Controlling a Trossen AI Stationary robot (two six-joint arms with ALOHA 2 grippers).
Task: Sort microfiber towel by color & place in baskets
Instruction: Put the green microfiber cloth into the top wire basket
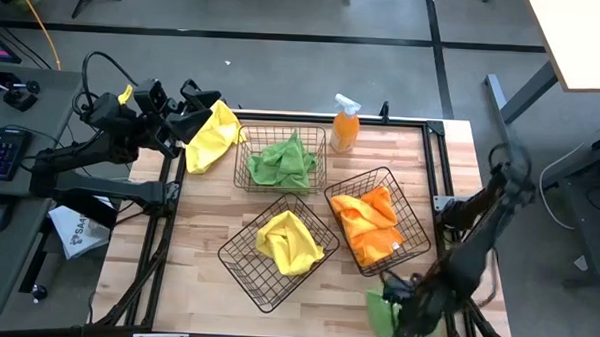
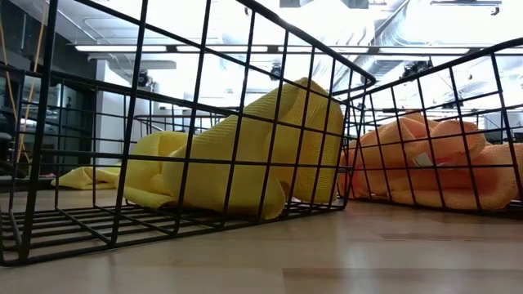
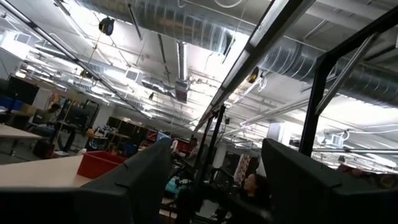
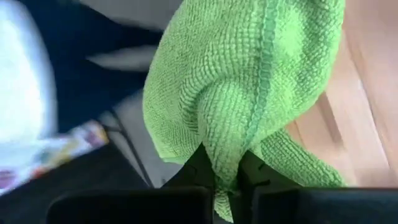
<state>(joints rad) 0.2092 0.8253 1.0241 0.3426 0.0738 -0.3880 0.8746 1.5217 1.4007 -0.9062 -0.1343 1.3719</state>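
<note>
Towel, green, pinched in my right gripper at table's 5 o'clock edge; green basket lies toward 11 o'clock. Left gripper is open, empty; yellow towel, 10 o'clock.

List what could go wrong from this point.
1. The right gripper pinches only a fold of the green towel at the table's near edge; it might slip off.
2. The yellow towel by the left gripper drapes over the table's corner, outside the baskets, and may slide down.
</note>
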